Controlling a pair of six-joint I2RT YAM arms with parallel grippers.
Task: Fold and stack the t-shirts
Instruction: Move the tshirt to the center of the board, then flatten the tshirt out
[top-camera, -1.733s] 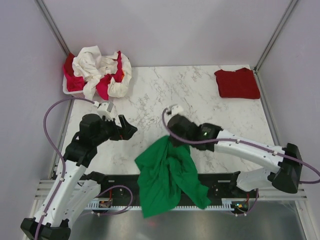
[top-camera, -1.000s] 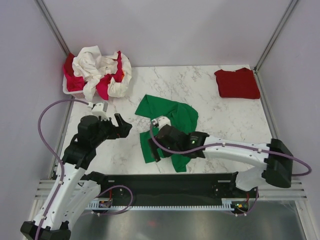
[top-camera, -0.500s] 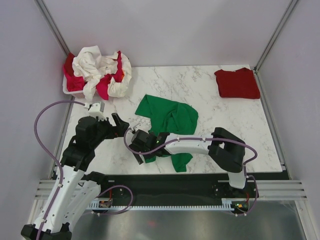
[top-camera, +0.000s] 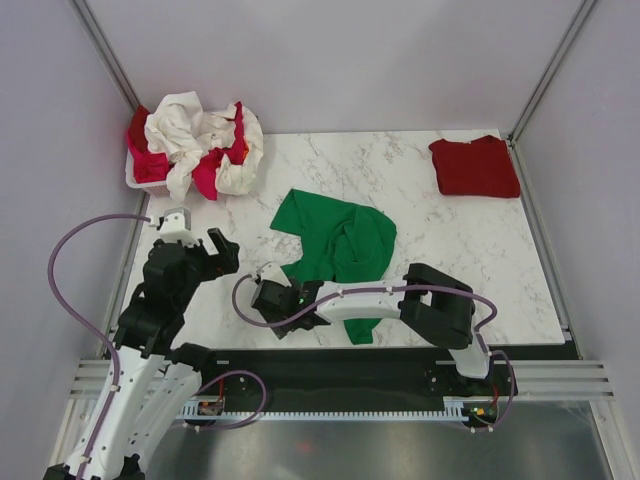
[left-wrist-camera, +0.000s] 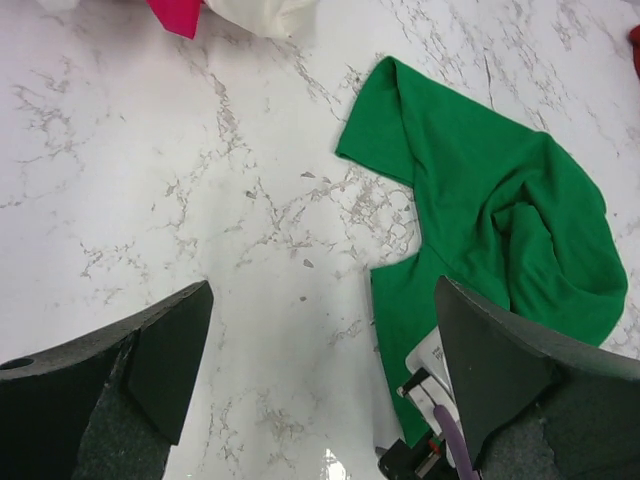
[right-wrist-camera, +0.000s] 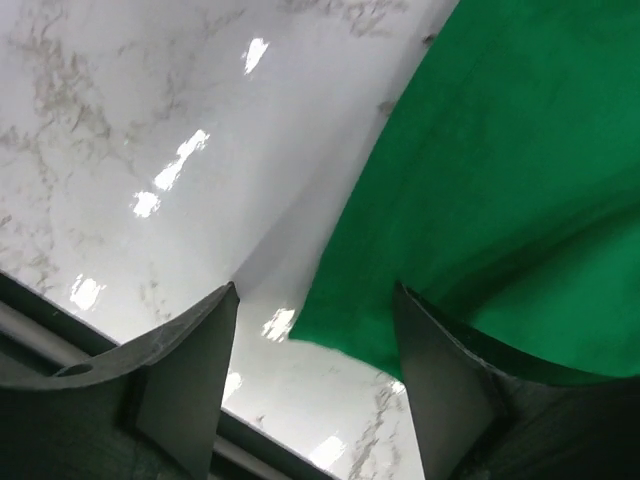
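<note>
A bright green t-shirt (top-camera: 340, 240) lies crumpled in the middle of the marble table (top-camera: 450, 250). My right gripper (top-camera: 268, 305) is low at the shirt's near-left corner. In the right wrist view its jaws stand apart, open, and the green t-shirt's corner (right-wrist-camera: 500, 180) lies between the right gripper's (right-wrist-camera: 315, 370) fingers. My left gripper (top-camera: 218, 250) hovers open and empty left of the shirt. The left wrist view shows the left gripper (left-wrist-camera: 320, 380) over bare marble beside the green t-shirt (left-wrist-camera: 480, 200). A dark red t-shirt (top-camera: 475, 167) lies folded at the far right.
A white basket (top-camera: 135, 181) at the far left corner holds a heap with a cream-white t-shirt (top-camera: 190, 135) and a pinkish red t-shirt (top-camera: 208, 180). Grey walls close in the table on three sides. A black rail (top-camera: 300, 365) runs along the near edge.
The green shirt went from hanging over the near edge to lying on the table. My right arm swung left to its near-left corner and its jaws opened. My left arm drew back left.
</note>
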